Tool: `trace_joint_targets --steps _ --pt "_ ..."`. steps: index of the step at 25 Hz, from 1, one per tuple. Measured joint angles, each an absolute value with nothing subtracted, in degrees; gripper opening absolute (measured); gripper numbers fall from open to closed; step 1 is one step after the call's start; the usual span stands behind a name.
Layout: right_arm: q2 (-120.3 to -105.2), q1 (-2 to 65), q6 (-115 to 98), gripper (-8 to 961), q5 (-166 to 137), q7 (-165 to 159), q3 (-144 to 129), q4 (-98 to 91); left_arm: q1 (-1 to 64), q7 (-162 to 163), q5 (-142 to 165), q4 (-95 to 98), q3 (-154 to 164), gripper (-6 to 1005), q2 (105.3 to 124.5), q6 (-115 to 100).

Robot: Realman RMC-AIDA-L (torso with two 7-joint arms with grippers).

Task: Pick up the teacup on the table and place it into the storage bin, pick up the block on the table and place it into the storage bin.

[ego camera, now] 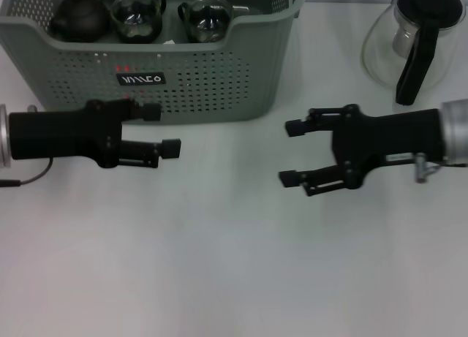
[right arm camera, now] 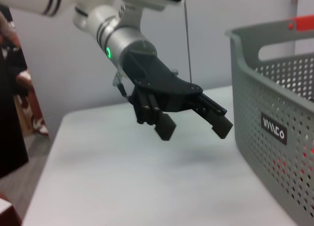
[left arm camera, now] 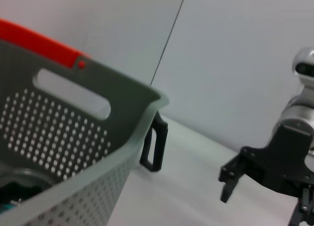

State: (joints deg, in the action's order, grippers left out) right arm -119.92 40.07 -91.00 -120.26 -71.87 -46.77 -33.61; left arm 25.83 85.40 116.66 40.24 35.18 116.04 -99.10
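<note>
In the head view, the storage bin, a grey-green perforated basket with a black label, is sitting at the upper left of the frame on the white table. Inside it, along the top edge, a dark teapot and two glass teacups are lying side by side. The left gripper is hovering at middle left, just in front of the bin's wall, its fingers spread apart and holding nothing. The right gripper is hanging at middle right, jaws wide apart, also empty. A glass carafe with a black handle is standing at the upper right.

In the left wrist view, the bin's rim is filling the left side, and the right gripper is showing at lower right.

In the right wrist view, the left gripper is hanging mid-frame with fingers apart, close beside the bin at right.
</note>
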Motion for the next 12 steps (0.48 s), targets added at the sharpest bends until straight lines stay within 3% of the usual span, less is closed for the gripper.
trace_joint_targets --steps 12 --pt "-120.38 43.44 -82.29 879 -120.06 -68.93 -51.86 -26.67 25.34 79.0 122.8 39.2 36.16 954 118.46 -92.31"
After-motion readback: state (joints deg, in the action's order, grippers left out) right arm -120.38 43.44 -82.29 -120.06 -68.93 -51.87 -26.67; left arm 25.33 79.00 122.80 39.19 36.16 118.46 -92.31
